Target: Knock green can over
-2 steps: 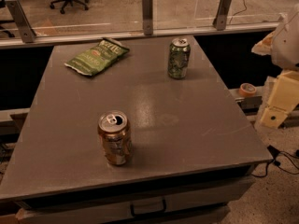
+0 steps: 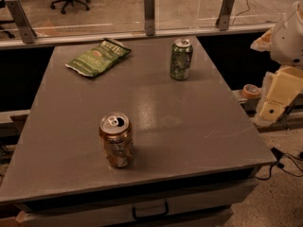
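Slight shift left: jaws right of green can [image 2: 181, 59]

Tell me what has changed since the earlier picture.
The gripper moved slightly left. The gripper hangs beyond the right edge of the table, apart from the green can, which stands upright. The orange-gold can and the green chip bag sit where they were.

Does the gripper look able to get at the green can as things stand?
Probably yes. The gripper hangs off the right edge of the table; the green can stands upright near that side, with bare tabletop between. The orange can and chip bag sit elsewhere.
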`<state>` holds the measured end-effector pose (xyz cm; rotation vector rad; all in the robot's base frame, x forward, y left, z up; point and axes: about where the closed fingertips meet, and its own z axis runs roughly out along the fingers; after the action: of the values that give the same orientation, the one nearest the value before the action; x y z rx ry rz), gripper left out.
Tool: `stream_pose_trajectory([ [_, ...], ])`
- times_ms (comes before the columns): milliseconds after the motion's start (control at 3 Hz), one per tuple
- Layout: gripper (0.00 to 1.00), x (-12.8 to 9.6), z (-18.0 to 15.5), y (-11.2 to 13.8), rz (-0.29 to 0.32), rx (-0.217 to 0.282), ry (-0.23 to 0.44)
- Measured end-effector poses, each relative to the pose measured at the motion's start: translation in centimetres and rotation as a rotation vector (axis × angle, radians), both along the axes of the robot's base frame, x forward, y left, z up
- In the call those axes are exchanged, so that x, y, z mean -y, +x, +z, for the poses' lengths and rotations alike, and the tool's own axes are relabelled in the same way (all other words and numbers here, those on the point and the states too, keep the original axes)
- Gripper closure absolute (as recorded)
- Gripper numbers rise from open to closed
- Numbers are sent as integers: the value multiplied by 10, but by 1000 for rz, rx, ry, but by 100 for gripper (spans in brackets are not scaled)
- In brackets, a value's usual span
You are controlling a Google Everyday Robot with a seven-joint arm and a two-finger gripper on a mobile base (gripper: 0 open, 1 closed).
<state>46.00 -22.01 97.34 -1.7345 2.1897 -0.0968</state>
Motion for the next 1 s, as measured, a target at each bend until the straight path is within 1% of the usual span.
stream_pose_trajectory([
  [333, 0, 7, -9, 46, 3, 34, 79],
  [667, 0, 5, -23, 102, 3, 65, 193],
  [1000, 0, -9, -39, 157, -4, 84, 316],
])
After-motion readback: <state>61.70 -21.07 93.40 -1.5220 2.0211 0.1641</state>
